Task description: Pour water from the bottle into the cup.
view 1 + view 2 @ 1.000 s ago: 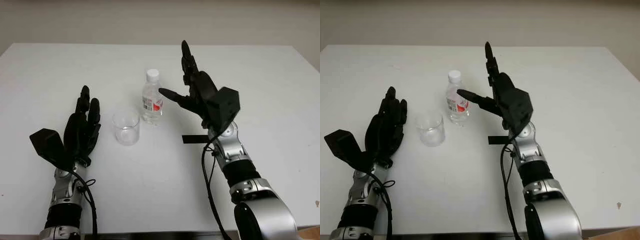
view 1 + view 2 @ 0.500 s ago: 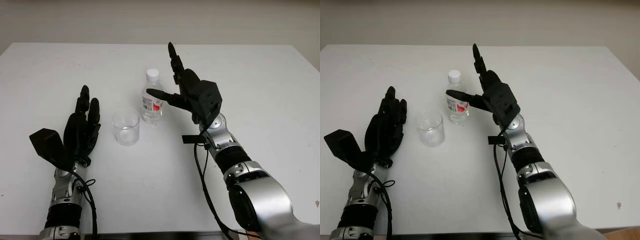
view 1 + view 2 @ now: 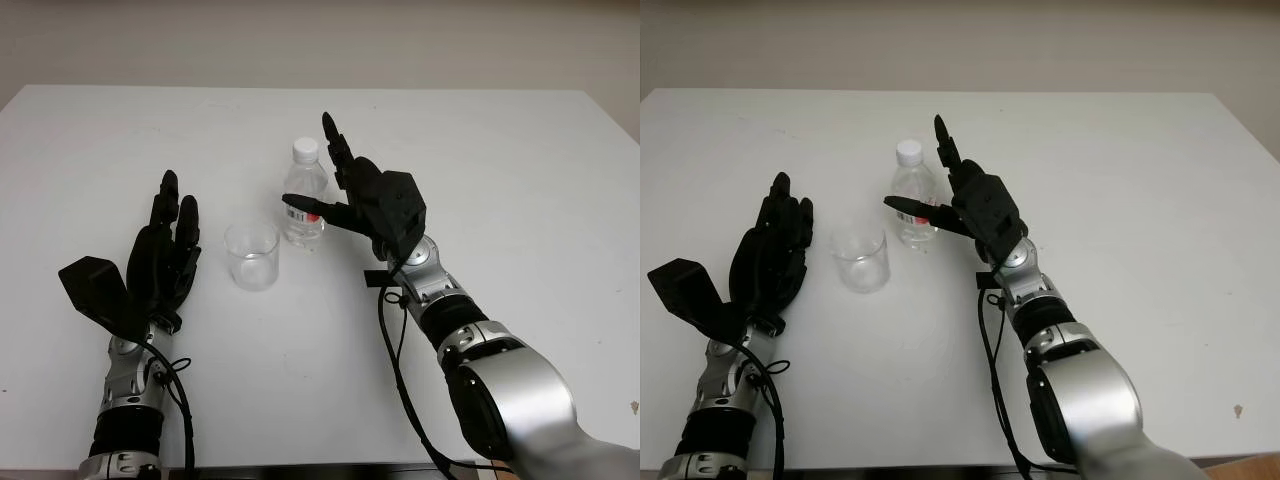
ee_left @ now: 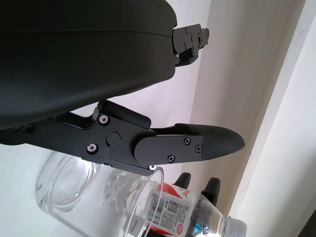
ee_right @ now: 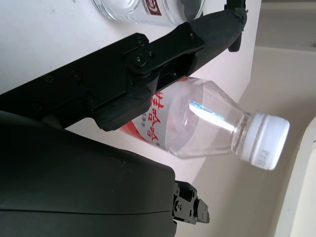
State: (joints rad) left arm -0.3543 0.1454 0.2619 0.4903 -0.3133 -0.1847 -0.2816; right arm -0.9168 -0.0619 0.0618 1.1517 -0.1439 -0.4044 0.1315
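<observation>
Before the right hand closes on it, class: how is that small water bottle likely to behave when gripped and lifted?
The bottle is tall and narrow on the table, so a sideways nudge from the open right hand may tip it. Its thin clear walls probably flex under a squeeze. It looks smooth, so it could slip.

The cup [image 3: 251, 256] stands just beside the water bottle [image 3: 303, 195] on its left; the table [image 3: 520, 170] beyond lies bare.
</observation>
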